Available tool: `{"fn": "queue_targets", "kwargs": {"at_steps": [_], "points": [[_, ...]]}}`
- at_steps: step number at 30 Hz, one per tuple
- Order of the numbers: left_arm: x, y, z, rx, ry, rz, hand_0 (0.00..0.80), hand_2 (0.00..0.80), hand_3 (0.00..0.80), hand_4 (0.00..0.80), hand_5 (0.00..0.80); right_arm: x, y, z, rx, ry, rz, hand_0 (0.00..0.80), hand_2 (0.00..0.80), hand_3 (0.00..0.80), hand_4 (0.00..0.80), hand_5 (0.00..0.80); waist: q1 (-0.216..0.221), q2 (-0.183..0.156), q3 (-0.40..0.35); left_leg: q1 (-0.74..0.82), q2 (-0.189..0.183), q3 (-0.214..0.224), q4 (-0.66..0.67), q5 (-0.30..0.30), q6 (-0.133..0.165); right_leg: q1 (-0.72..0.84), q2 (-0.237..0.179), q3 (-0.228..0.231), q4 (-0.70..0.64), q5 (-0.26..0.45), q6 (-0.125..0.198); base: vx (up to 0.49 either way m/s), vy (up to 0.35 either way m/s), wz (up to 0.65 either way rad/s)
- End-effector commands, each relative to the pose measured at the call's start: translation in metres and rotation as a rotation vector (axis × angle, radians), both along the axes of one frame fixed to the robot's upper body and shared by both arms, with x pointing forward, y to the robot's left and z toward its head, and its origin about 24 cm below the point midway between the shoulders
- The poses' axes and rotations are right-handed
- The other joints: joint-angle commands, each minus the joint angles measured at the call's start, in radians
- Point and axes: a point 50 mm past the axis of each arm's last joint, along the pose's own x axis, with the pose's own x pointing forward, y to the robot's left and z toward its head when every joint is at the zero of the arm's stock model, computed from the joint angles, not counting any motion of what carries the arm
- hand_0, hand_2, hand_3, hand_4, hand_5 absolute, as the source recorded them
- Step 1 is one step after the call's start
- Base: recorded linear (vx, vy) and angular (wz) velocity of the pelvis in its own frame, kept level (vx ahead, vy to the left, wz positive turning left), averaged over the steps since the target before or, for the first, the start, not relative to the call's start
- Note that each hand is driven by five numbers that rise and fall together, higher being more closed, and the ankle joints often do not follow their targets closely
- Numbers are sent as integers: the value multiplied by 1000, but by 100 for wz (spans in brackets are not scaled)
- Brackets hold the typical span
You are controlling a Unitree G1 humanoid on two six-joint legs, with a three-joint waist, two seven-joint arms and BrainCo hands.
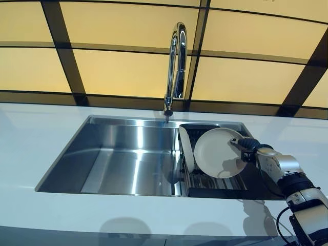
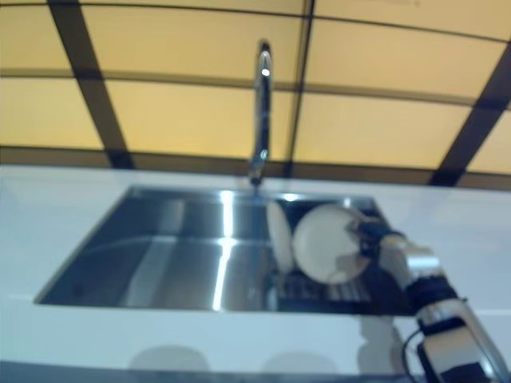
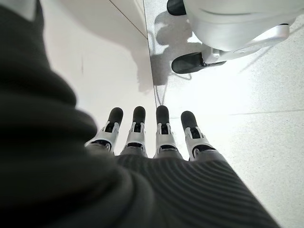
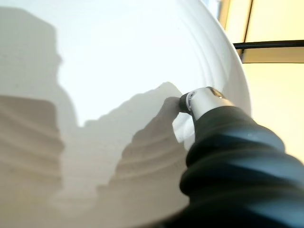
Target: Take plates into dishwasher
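White counter (image 1: 31, 148) w/ steel sink (image 1: 118, 154) under tall faucet (image 1: 176, 66); dark rack (image 1: 215, 182) fills sink's right end. Right hand (image 1: 245, 146) pinches white plate (image 1: 218, 152), upright on edge beside 2nd plate (image 1: 185, 148). Right wrist cam: thumb (image 4: 199, 100) pressed on plate face. Left hand (image 3: 152, 137) shows only in its wrist cam, fingers straight, over floor.

The right robot hand (image 1: 249, 149) shows only its dark cover and a thumb against the plate (image 1: 220, 152); its fingers lie behind the plate, so how they sit cannot be told. The plate's lower rim shows against the wires of the rack (image 1: 215, 180). A second plate (image 1: 185, 149) stands edge-on, its face hidden. The sink (image 1: 118, 154) hides its near wall below the bench (image 1: 31, 138) edge. The left robot hand (image 3: 156, 137) has its thumb in sight, and the faucet (image 1: 176, 66) is blurred in the right eye view.
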Motion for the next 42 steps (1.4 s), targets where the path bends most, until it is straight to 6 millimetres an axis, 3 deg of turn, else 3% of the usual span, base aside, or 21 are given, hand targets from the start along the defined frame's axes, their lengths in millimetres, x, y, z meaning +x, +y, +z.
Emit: {"fn": "queue_targets", "kwargs": {"at_steps": [1, 9, 17, 23, 32, 38, 42], "points": [[13, 5, 5, 36, -18, -35, 0, 0, 0, 0, 0, 3, 0, 79, -38, -303, 9, 800, 800, 800, 800, 800, 16, -36, -50, 14, 0, 10, 4, -61, 5, -32, -71, 11, 47, 16, 74, 0, 0, 0], [6, 7, 3, 35, -16, -19, 0, 0, 0, 0, 0, -10, 3, 110, -51, -496, 21, 800, 800, 800, 800, 800, -2, -35, -60, 16, 1, 18, 3, -64, 5, -32, -70, 19, 45, 13, 75, 0, 0, 0], [-6, 9, -1, 27, -3, 12, 0, 0, 0, 0, 0, -41, 4, 139, -224, -732, 29, 800, 800, 800, 800, 800, -33, -30, -68, 17, -2, 24, 2, -67, 10, -40, -69, 39, 50, 11, 78, 0, 9, -1], [-13, 12, -1, 26, 2, 28, 0, 0, 0, 0, 0, -61, -3, 144, -257, -820, 9, 800, 800, 800, 800, 800, -56, -25, -68, 15, -5, 34, 3, -71, 17, -53, -69, 58, 61, 9, 82, -12, 42, -7], [-22, 17, -2, 40, 6, 13, 0, 0, 0, 0, 0, -101, -49, 149, -307, -919, -141, 800, 800, 800, 800, 800, -119, -29, -67, 19, -8, 78, 21, -87, 37, -97, -80, 107, 118, 20, 110, -3, 85, -17], [-22, 27, 1, 70, 20, 2, 0, 0, 0, 0, 0, -109, -62, 143, -302, -901, -190, 800, 800, 800, 800, 800, -140, -49, -53, 31, 2, 124, 10, -88, 30, -140, -87, 85, 112, 86, 150, -34, 21, -51], [-16, 36, 5, 86, 7, 13, 0, 0, 0, 0, 0, -110, -69, 139, -293, -881, -210, 800, 800, 800, 800, 800, -159, -58, -43, 46, 23, 180, 6, -94, 29, -178, -96, 53, 137, 114, 170, -55, -22, -65]]}}
